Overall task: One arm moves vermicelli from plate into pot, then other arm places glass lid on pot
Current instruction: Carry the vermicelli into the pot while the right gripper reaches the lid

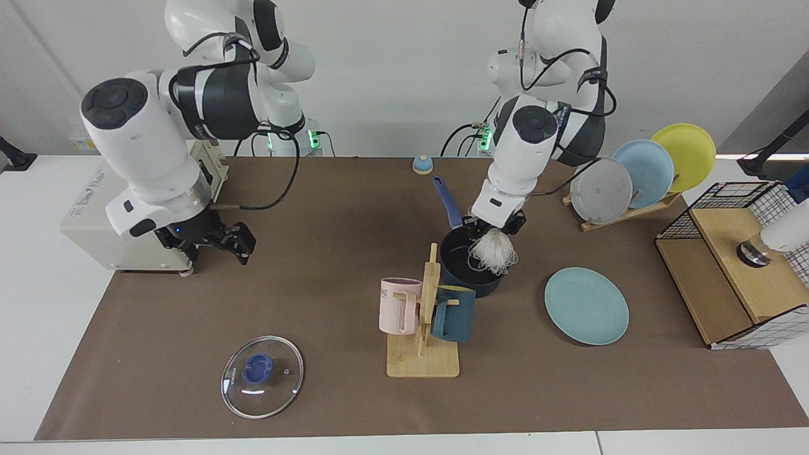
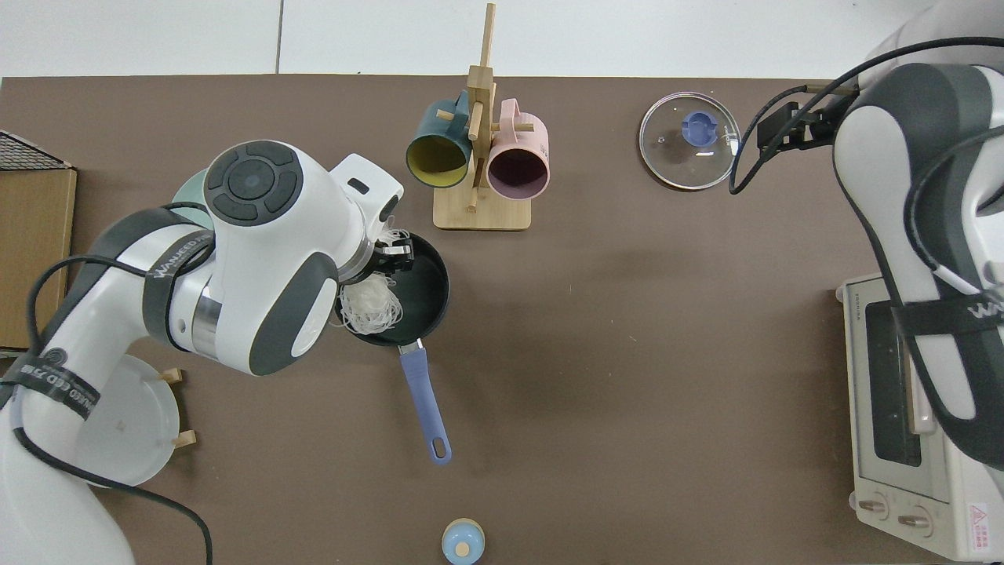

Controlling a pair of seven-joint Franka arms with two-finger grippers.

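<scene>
At the centre of the facing view, the left tool (image 1: 495, 229) is pinching the vermicelli (image 1: 493, 254) by its top and hanging it over the open pot (image 1: 471, 264), the loose strands trailing down towards its opening. The bunch looks light, limp and springy, so stray loops are likely to catch on the rim or cling to the fingers; holding it high at the gathered top seems right. The teal plate (image 1: 586, 305), right of the pot, is lying bare. At the upper right of the top view, the right tool (image 2: 784, 129) is hovering with fingers spread, just beside the glass lid (image 2: 690, 140). The lid looks stiff, slick and breakable; its blue knob (image 2: 696, 127) is the obvious hold.
</scene>
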